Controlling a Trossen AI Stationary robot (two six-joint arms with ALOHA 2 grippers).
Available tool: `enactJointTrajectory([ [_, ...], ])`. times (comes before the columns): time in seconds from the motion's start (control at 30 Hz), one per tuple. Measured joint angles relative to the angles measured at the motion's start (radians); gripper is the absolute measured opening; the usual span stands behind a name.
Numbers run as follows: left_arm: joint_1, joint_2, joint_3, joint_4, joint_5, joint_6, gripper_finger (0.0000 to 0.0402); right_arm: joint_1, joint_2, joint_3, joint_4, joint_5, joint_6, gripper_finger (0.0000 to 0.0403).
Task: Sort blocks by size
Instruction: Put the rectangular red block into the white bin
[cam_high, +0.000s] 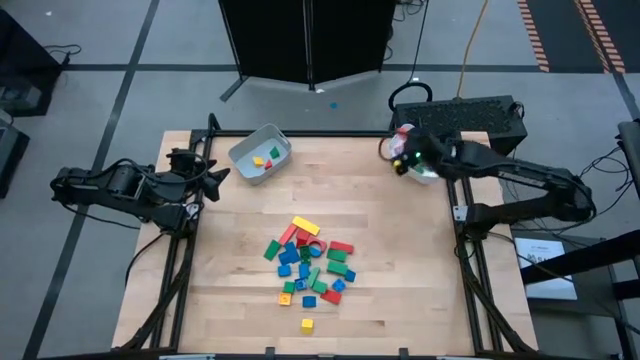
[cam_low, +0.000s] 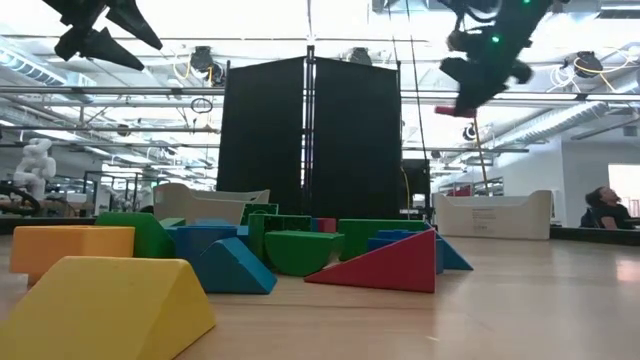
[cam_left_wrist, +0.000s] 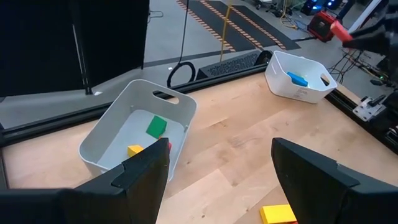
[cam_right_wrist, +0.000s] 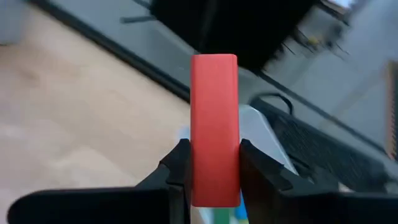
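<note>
Red bar (cam_right_wrist: 214, 127) pinched upright between fingers of right gripper (cam_right_wrist: 214, 171), above the white bin (cam_high: 425, 170) at two o'clock on the table (cam_high: 400, 260). Two bins in all, second bin (cam_high: 260, 153) at eleven o'clock holding three blocks; roughly twenty blocks (cam_high: 312, 265) heaped at centre. Left gripper (cam_left_wrist: 217, 171) spread wide, empty, beside second bin.
</note>
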Motion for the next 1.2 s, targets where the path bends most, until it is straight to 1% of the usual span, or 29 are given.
enactJointTrajectory([
  [0.07, 0.000, 0.000, 0.000, 0.000, -0.007, 0.000, 0.0281, -0.057, -0.004, 0.000, -0.051, -0.001, 0.029, 0.0078],
  [0.17, 0.000, 0.000, 0.000, 0.002, -0.015, -0.001, 0.0281, -0.132, -0.004, -0.034, -0.063, -0.009, 0.070, 0.0078],
  [0.3, 0.000, 0.000, 0.000, 0.004, -0.015, -0.003, 0.0281, -0.220, -0.003, -0.135, -0.005, -0.073, 0.144, 0.0078],
  [0.37, 0.000, 0.000, 0.000, 0.004, -0.015, -0.003, 0.0281, -0.251, -0.003, -0.192, 0.051, -0.106, 0.169, 0.0078],
  [0.43, 0.000, 0.000, 0.000, 0.007, -0.015, -0.004, 0.0281, -0.274, -0.003, -0.237, 0.093, -0.131, 0.195, 0.0078],
  [0.5, 0.000, 0.000, 0.000, 0.007, -0.015, -0.004, 0.0281, -0.288, -0.003, -0.270, 0.115, -0.134, 0.233, 0.0078],
  [0.73, 0.000, 0.000, 0.000, 0.007, -0.015, -0.004, 0.0281, -0.340, -0.002, -0.343, 0.115, -0.133, 0.365, 0.0078],
  [0.87, 0.000, 0.000, 0.000, 0.007, -0.015, -0.005, 0.0281, -0.350, 0.016, -0.362, 0.116, -0.134, 0.395, 0.0082],
  [0.93, 0.000, 0.000, 0.000, 0.007, -0.015, -0.005, 0.0281, -0.350, 0.029, -0.362, 0.122, -0.134, 0.390, 0.0115],
  [1.07, 0.000, 0.000, 0.000, 0.007, -0.015, -0.004, 0.0281, -0.350, 0.055, -0.362, 0.154, -0.134, 0.374, 0.0203],
  [1.13, 0.000, 0.000, 0.000, 0.007, -0.015, -0.004, 0.0281, -0.350, 0.063, -0.362, 0.167, -0.134, 0.382, 0.0231],
  [1.2, 0.000, 0.000, 0.000, 0.007, -0.015, -0.003, 0.0281, -0.350, 0.063, -0.362, 0.173, -0.135, 0.395, 0.0246],
])
